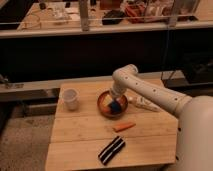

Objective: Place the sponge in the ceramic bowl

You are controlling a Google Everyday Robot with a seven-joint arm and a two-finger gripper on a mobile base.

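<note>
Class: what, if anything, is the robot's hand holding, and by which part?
Nothing: the hand is down in the bowl, right by the blue sponge, but the grip is open.
</note>
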